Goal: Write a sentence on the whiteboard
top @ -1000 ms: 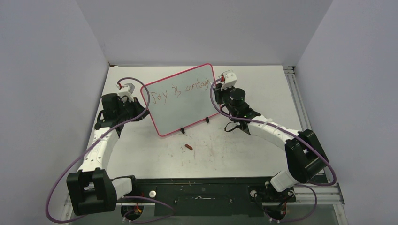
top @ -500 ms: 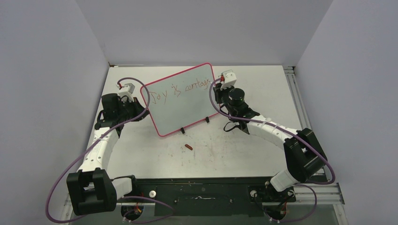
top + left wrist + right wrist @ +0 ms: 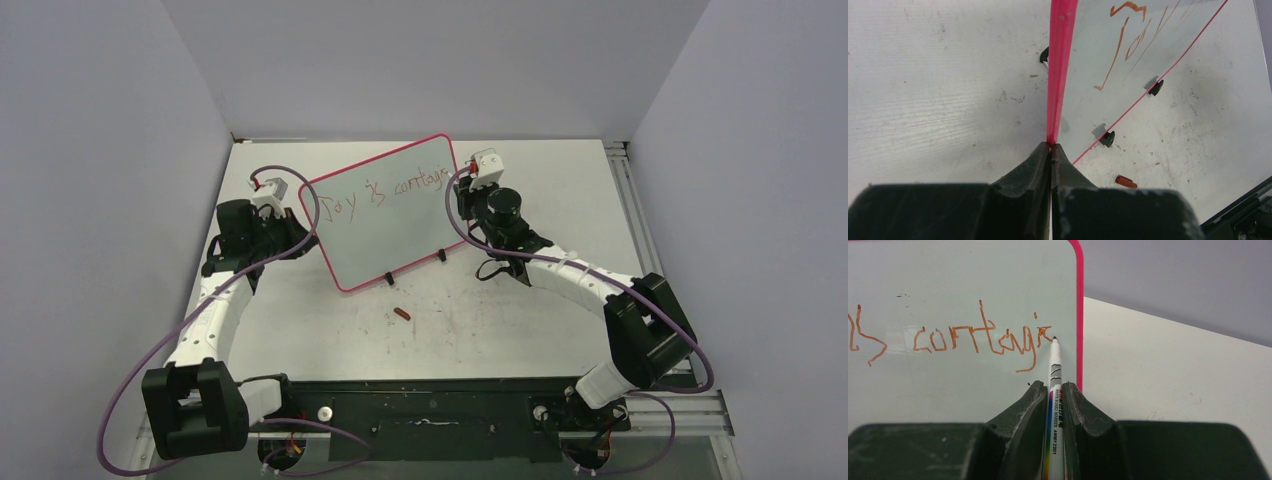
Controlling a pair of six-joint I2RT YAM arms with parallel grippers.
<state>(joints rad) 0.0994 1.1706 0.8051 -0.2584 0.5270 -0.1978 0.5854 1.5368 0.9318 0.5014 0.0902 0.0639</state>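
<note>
No shift in the last second: left tool [image 3: 1050, 146] clenched on the edge of the whiteboard [image 3: 385, 230] standing on the table [image 3: 520, 320], right tool [image 3: 1054, 386] clenched on the marker [image 3: 1054, 360], tip at the unfinished sentence [image 3: 978, 337], crowding the frame.

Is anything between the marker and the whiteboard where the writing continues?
Nothing visible does. The marker tip is at the whiteboard just past the last letters of the sentence, close beside the pink frame.
</note>
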